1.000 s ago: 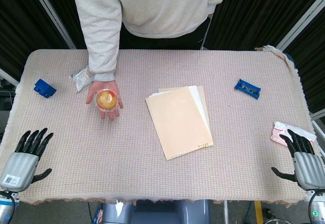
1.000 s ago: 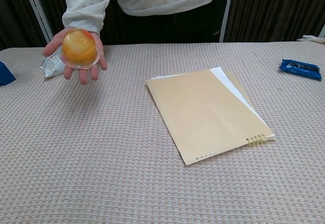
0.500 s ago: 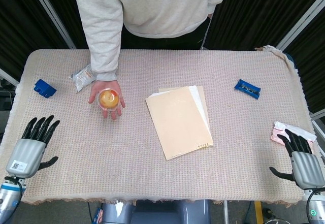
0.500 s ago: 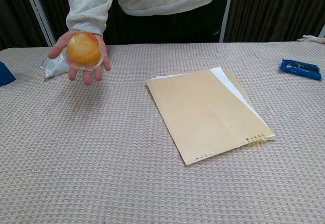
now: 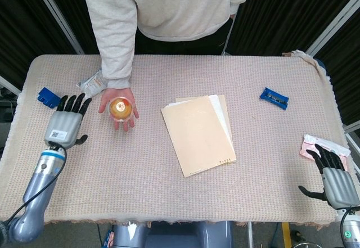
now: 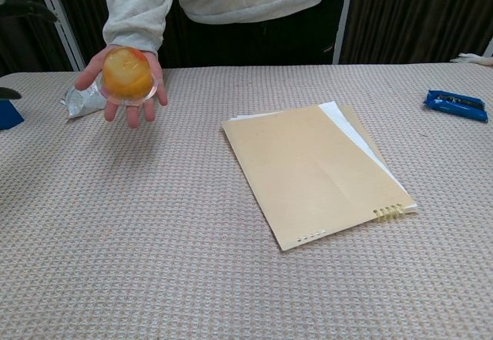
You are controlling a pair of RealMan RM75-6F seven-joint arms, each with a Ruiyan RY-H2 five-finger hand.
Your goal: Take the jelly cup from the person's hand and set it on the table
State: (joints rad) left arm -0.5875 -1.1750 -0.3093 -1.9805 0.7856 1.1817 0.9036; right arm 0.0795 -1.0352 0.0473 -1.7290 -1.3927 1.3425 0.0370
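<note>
A clear jelly cup (image 5: 119, 109) with orange filling lies in the person's upturned palm (image 5: 118, 104) over the left part of the table; the chest view shows the jelly cup (image 6: 128, 75) raised above the cloth. My left hand (image 5: 68, 123) is raised with fingers spread, empty, just left of the person's palm and apart from it. In the chest view only dark fingertips (image 6: 23, 7) of it show at the left edge. My right hand (image 5: 334, 176) rests open at the table's front right corner, far from the cup.
A tan folder over white sheets (image 5: 201, 132) lies mid-table. A blue packet (image 5: 274, 97) sits at the right, a pink and white packet (image 5: 316, 145) by my right hand. A blue object (image 5: 48, 97) and a silver wrapper (image 5: 91, 83) lie at the far left.
My left hand has risen from the front left corner and moved forward and right, now beside the person's palm. The person's hand and cup stayed nearly in place. The right hand barely moved.
</note>
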